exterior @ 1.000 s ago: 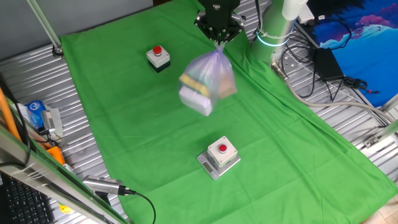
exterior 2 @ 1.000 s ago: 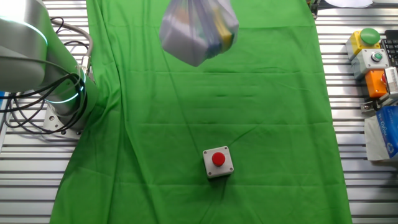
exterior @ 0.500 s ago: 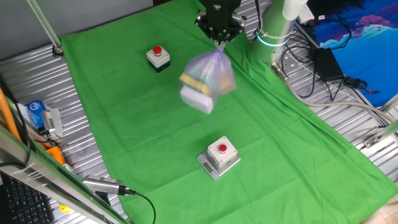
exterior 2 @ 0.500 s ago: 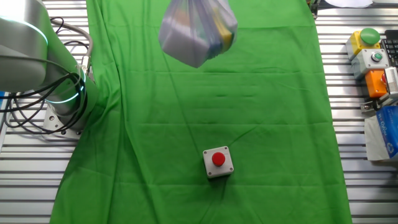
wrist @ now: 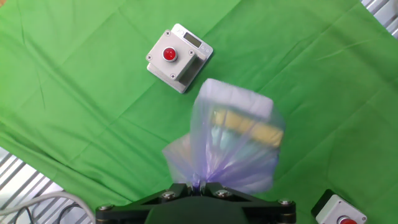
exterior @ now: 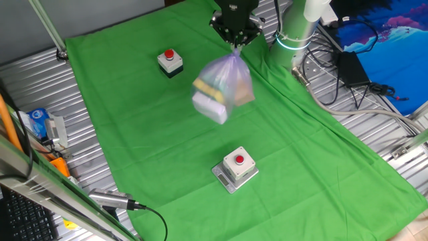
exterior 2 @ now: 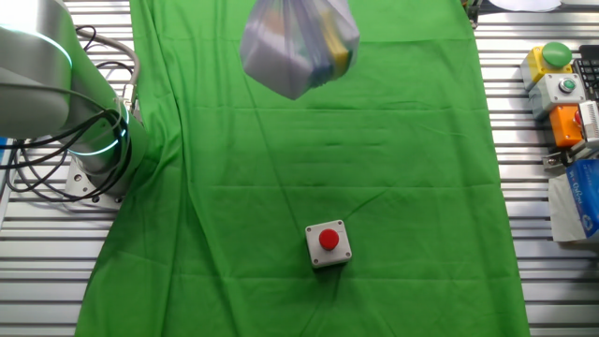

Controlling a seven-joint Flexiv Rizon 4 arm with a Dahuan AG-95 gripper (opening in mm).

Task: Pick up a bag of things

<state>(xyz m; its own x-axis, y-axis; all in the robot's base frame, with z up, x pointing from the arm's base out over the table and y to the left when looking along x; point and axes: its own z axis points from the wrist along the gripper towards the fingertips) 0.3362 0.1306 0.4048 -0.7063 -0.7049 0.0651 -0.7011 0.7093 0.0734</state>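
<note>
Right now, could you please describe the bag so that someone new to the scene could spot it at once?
Look at the green cloth covering the table; above its middle, the bag hangs in the air from the claw, which pinches its knotted top. It is clear, purplish plastic with yellow and white items inside, unlike the two grey boxes with red buttons resting on the cloth.

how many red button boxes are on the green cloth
2. One red button box sits near the cloth's far left side; the other box sits nearer the camera, below the hanging bag.
</note>
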